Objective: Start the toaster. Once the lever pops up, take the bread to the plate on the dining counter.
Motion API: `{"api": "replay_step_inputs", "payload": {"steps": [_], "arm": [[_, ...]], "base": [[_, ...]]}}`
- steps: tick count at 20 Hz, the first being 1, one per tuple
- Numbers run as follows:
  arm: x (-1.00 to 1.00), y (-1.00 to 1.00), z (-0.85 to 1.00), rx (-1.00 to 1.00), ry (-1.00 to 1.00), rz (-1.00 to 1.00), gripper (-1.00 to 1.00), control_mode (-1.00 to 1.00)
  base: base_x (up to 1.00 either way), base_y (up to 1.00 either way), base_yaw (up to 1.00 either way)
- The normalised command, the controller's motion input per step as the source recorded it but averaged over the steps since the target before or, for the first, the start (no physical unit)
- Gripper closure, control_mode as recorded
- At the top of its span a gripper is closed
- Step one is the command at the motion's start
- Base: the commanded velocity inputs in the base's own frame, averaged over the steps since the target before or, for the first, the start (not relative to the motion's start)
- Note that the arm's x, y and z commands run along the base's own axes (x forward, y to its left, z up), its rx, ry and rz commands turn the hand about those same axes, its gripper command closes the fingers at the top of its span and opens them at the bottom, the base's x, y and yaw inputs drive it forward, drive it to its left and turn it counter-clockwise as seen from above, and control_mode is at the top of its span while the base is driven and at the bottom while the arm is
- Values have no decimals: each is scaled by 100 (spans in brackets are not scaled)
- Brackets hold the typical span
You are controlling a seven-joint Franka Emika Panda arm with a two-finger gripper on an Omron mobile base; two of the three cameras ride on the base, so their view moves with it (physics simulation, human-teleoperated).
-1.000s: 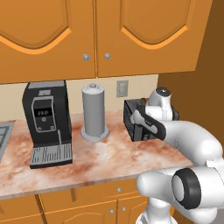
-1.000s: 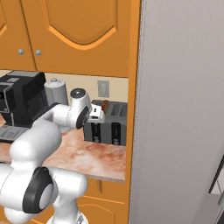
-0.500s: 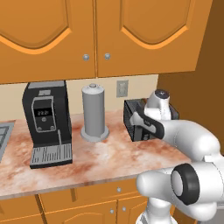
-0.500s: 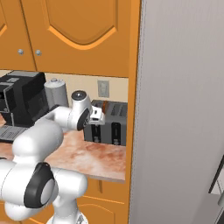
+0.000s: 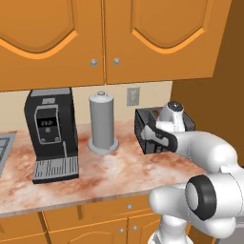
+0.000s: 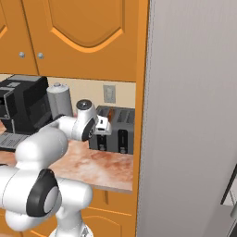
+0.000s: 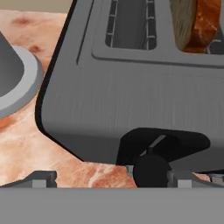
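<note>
On the pink-marbled tabletop (image 5: 109, 167) by the wall, the small black slatted toaster (image 5: 148, 128) holds the tan bread slice (image 7: 186, 22) in one slot. Spread wide and empty, the fingers (image 7: 175, 177) are pushing down the lever at its grey end face, so the starting step seems in hand; next, I judge, they must keep pushing the dark round lever knob (image 7: 152, 169) down to the bottom.

From my end the toaster (image 7: 131, 83) is brushed grey with a black lever knob (image 7: 151, 169), the bread (image 7: 186, 22) tan. The worktop (image 5: 114, 171) is pink-rust marble, the cabinets (image 5: 105, 43) orange, the coffee machine (image 5: 50, 133) black, the canister (image 5: 102, 121) plain grey.
</note>
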Motion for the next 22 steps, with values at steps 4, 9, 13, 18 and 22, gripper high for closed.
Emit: {"api": "replay_step_inputs", "payload": {"steps": [4, 9, 13, 18, 22], "arm": [[0, 0, -27, 0, 0, 0, -100, -100], [0, 0, -23, 0, 0, 0, -100, -100], [0, 3, -24, 0, 0, 0, -100, -100], [0, 7, -17, 0, 0, 0, -100, -100], [0, 4, -19, 0, 0, 0, -100, -100]], "base": [[0, 0, 0], [0, 0, 0], [0, 0, 0], [0, 0, 0], [0, 0, 0]]}}
